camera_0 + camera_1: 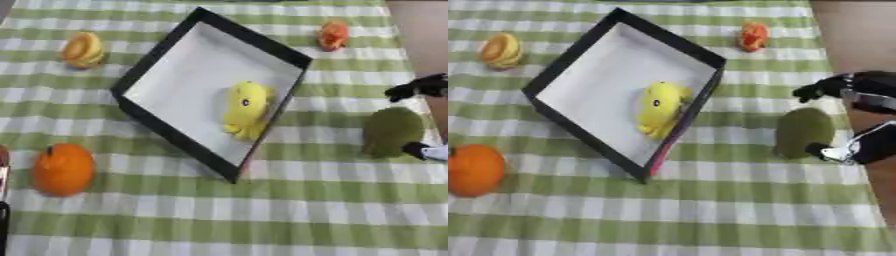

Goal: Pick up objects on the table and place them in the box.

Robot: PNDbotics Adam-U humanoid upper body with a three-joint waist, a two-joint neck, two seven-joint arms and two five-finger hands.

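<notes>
Fingers of the right hand (859, 120) reach in from the desk's (710, 210) right edge, spread apart around a rounded olive-green fruit (802, 131) without closing on it. Inside the black-walled, white-floored box (562, 65) lies a smooth yellow duck toy (661, 107).

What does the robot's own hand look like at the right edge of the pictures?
The right hand is mostly black, with slim dark fingers and a bulkier black body behind them. There are pale silver-white parts near one fingertip, and a thin light line runs along the lower part, maybe a cable. The left hand shows only as a dark sliver at the left edge.
</notes>
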